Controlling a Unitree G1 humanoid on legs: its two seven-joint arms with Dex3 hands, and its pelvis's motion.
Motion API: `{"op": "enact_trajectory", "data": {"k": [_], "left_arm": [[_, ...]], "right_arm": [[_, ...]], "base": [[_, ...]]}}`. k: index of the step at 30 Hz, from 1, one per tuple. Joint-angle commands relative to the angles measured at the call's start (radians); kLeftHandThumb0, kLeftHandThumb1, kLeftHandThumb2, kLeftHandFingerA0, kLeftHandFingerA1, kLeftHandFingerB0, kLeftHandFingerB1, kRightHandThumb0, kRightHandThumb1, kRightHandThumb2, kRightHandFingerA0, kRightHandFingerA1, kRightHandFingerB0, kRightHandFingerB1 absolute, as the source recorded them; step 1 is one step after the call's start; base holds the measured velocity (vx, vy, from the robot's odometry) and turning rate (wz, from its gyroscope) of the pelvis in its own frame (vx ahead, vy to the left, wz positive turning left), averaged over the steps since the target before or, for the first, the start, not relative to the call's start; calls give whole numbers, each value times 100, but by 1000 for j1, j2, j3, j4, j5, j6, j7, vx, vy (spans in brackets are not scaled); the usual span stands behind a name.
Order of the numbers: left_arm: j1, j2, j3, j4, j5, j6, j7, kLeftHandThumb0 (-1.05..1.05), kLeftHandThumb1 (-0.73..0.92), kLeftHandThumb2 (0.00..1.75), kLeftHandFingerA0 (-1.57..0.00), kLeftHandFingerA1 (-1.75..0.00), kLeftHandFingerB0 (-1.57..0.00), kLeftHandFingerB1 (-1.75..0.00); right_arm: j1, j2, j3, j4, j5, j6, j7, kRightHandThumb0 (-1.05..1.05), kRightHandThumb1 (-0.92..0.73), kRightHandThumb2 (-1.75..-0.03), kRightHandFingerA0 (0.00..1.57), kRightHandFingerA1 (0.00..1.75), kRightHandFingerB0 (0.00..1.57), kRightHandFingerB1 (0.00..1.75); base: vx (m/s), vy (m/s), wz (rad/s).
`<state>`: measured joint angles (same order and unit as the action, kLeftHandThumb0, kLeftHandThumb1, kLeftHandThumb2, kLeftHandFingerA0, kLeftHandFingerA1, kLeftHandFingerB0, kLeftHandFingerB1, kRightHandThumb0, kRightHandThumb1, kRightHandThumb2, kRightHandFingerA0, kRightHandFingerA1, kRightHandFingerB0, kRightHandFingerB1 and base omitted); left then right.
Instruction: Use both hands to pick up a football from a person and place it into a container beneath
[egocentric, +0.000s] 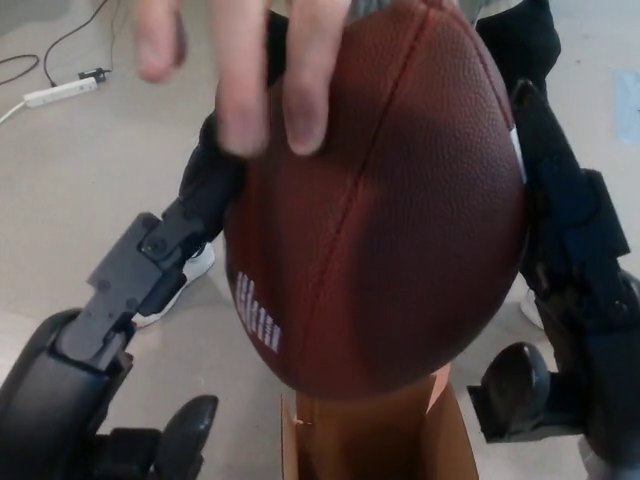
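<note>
A brown football (390, 200) with white lettering fills the middle of the head view, standing on end. A person's hand (250, 70) lies over its top left, fingers spread and blurred. My left hand (150, 270) presses a long finger up against the ball's left side, with the thumb low near the picture's bottom edge. My right hand (570, 250) lies flat against the ball's right side, thumb below. The ball is clamped between my two hands. Directly under it an open cardboard box (445, 440) shows at the bottom edge, its far edge hidden by the ball.
The person stands just behind the ball in black trousers (520, 40), with a white shoe (190, 275) on the floor by my left hand. A white power strip (60, 92) and cables lie on the floor at the far left.
</note>
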<state>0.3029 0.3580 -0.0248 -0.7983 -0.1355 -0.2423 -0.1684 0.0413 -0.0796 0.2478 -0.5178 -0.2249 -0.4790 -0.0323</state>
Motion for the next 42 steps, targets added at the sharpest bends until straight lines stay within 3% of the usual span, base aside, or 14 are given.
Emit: {"op": "enact_trajectory", "data": {"k": [1,2,3,7,8,9,11,14,15,18,19,31,32,42], "left_arm": [[-9,-16,-41,-66,-23,-4,-36,-82,92,69,-13,-24,-2,-23],[-12,-15,-41,-69,-22,6,-38,-80,72,109,-9,-30,-1,-28],[-21,-12,-41,-66,-24,10,-41,-83,92,68,-13,-24,-3,-24],[-34,-11,-50,-47,-41,20,-53,-80,90,69,-12,-24,-3,-23],[-43,-21,-60,-17,-38,23,-51,-77,71,106,-7,-32,-1,-27],[-42,-25,-65,-7,-32,30,-46,-79,89,69,-13,-24,-5,-22],[-40,-30,-70,1,-24,42,-41,-81,73,108,-15,-34,0,-25],[-56,-53,-99,62,20,71,-22,-74,70,108,-3,-33,-2,-28],[-62,-62,-110,85,42,69,-14,-78,90,67,-10,-25,-4,-25],[-95,-88,-145,163,90,55,2,-77,89,70,-9,-22,-8,-22],[-110,-99,-161,189,92,64,4,-73,71,109,-3,-30,-2,-28],[-354,-308,-278,543,99,78,57,-80,79,109,0,-18,-11,-26],[-378,-331,-279,586,83,74,53,-79,77,108,0,-18,-14,-28],[-602,-425,-266,915,97,19,47,-81,81,112,0,-15,-16,-24]], "right_arm": [[-30,-14,65,22,-77,-60,40,-80,-83,-117,8,24,0,20],[-33,-15,69,26,-76,-53,39,-79,-83,-117,7,23,0,21],[-36,-14,75,30,-69,-40,43,-80,-83,-119,3,20,0,20],[-50,4,106,69,-46,-32,34,-85,-86,-118,7,21,0,16],[-44,10,118,90,-48,-36,23,-88,-89,-118,6,15,4,13],[-39,11,125,97,-46,-34,20,-86,-88,-118,4,16,2,14],[-34,15,132,105,-42,-29,14,-90,-90,-118,5,12,3,12],[-16,23,146,141,-19,10,10,-92,-89,-118,7,12,5,14],[-13,25,146,148,-22,24,6,-90,-88,-119,6,14,4,15],[-20,41,147,203,-20,30,-12,-90,-88,-117,9,16,7,14],[-29,48,147,231,11,27,-6,-88,-86,-115,8,16,7,16],[-179,113,72,523,78,60,-43,-82,-84,-116,0,14,1,18],[-191,114,61,543,83,59,-48,-77,-92,-76,0,16,1,22],[-290,96,-49,650,88,112,-82,-83,-87,-120,0,13,0,15]], "base": [[0,0,0],[0,0,0],[0,0,0],[0,0,0],[0,0,0],[0,0,0],[0,0,0],[0,0,0],[0,0,0],[0,0,0],[0,0,0],[0,0,0],[0,0,0],[0,0,0]]}}
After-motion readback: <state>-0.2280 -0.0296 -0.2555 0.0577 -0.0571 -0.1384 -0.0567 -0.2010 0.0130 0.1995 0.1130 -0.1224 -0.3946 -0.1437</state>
